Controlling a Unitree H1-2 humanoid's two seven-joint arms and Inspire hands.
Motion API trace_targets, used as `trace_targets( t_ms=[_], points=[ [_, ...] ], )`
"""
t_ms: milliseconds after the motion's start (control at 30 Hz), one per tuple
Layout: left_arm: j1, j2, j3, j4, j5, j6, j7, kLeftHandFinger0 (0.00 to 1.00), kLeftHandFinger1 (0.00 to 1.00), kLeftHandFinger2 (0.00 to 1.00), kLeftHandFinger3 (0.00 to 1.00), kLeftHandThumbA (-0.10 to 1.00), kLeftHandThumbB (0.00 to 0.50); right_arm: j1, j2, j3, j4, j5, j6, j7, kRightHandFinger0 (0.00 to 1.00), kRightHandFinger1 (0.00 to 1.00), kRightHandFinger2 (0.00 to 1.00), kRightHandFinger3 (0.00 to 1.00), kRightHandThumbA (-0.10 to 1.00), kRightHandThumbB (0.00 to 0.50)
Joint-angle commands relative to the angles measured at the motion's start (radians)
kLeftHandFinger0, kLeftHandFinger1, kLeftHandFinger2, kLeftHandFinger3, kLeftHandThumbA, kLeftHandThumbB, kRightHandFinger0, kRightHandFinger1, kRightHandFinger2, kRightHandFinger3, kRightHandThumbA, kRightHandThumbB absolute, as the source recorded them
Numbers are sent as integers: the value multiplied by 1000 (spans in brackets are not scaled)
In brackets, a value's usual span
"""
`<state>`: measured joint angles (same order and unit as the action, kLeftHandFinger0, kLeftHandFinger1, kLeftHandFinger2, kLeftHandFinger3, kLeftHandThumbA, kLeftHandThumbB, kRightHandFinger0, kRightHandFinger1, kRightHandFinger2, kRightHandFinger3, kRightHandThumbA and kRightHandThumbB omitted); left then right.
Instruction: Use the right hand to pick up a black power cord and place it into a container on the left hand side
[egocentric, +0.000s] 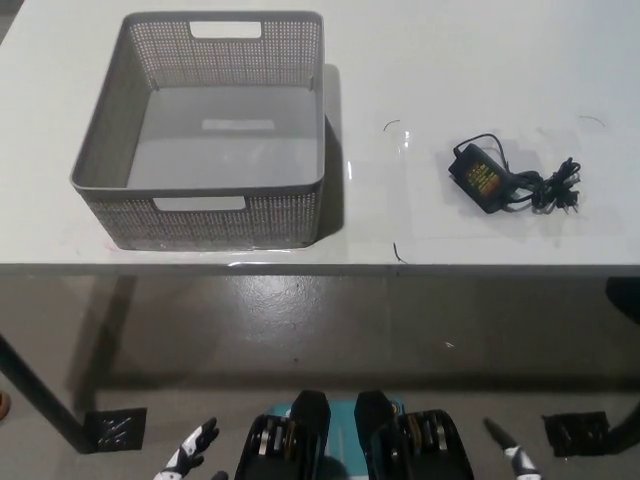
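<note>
So: nothing picked up yet, both hands low below the counter edge.
Left robot hand (192, 452) at bottom left, fingers apart, empty; right robot hand (512, 453) only partly visible, grip unclear. On the white counter (480, 60), power cord (510, 180) lies bundled at right, well apart from the empty grey basket (215, 130) at left. Next: raise right hand, reach over cord.

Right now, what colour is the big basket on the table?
Grey, with tiny-holed mesh walls: the basket, clearest in the head view.
</note>
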<state>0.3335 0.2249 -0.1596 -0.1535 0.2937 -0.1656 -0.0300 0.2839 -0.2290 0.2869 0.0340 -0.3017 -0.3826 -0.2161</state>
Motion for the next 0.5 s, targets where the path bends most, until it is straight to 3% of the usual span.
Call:
trace_targets(
  t_ms=[0, 67, 167, 233, 333, 367, 400, 467],
  points=[
    [39, 12, -3, -38, 34, -81, 14, 1000, 1000, 1000, 1000, 921, 201, 41, -51, -96, -272, -70, -21, 12, 1000, 1000, 1000, 1000, 1000, 463],
    [41, 9, -3, -35, 37, -85, 16, 1000, 1000, 1000, 1000, 907, 214, 36, -65, -132, -372, -73, 50, 40, 1000, 1000, 1000, 1000, 1000, 485],
    [41, 7, -2, -34, 38, -86, 16, 1000, 1000, 1000, 1000, 905, 213, 36, -62, -147, -402, -80, 71, 54, 1000, 1000, 1000, 1000, 1000, 487],
    [44, 5, -2, -31, 33, -87, 14, 1000, 1000, 1000, 1000, 907, 222, -12, -80, -215, -541, -109, 181, 90, 1000, 1000, 1000, 1000, 1000, 500],
    [44, 8, -1, -34, 33, -85, 8, 1000, 1000, 1000, 1000, 909, 220, -44, -85, -249, -590, -110, 226, 112, 1000, 1000, 1000, 1000, 1000, 495],
    [43, 8, -1, -36, 34, -84, 7, 1000, 1000, 1000, 1000, 907, 213, -44, -80, -254, -594, -110, 230, 119, 1000, 1000, 1000, 1000, 1000, 425],
    [40, 10, -2, -40, 38, -79, 4, 1000, 1000, 1000, 1000, 907, 212, -79, -93, -271, -601, -89, 245, 128, 1000, 1000, 1000, 1000, 992, 467],
    [22, 10, -2, -39, 41, -72, -1, 1000, 1000, 1000, 1000, 909, 215, -187, -125, -314, -617, -63, 316, 159, 1000, 1000, 1000, 1000, 959, 482]
  ],
)
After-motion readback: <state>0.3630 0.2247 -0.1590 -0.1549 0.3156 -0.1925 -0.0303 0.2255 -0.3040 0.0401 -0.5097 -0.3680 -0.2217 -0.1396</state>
